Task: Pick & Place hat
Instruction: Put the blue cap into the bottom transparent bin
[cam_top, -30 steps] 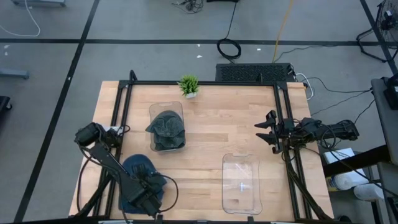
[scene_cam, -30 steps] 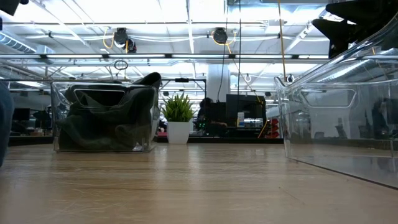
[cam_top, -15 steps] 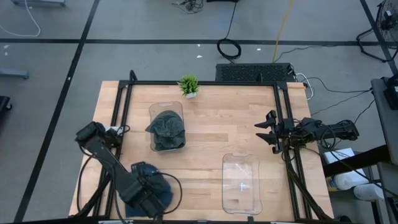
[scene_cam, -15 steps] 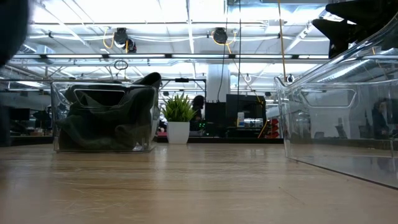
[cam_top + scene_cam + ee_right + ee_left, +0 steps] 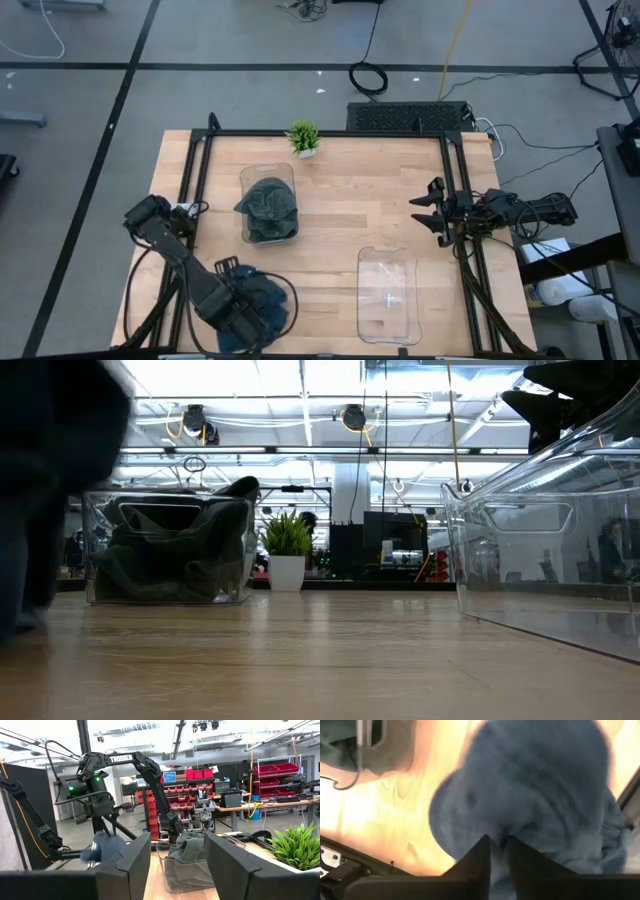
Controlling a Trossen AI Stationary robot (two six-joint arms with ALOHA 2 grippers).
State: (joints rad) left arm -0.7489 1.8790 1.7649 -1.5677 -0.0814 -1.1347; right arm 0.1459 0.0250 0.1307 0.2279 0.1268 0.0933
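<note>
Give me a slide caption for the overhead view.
Left end effector releases blue hat; empty bin waits nearby.

hat (image 5: 266, 205) in bin (image 5: 246, 178), in front of plant (image 5: 303, 136)

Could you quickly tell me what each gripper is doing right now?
Left gripper: opening, letting go of the blue hat.
Right gripper: open, holding nothing.
</note>
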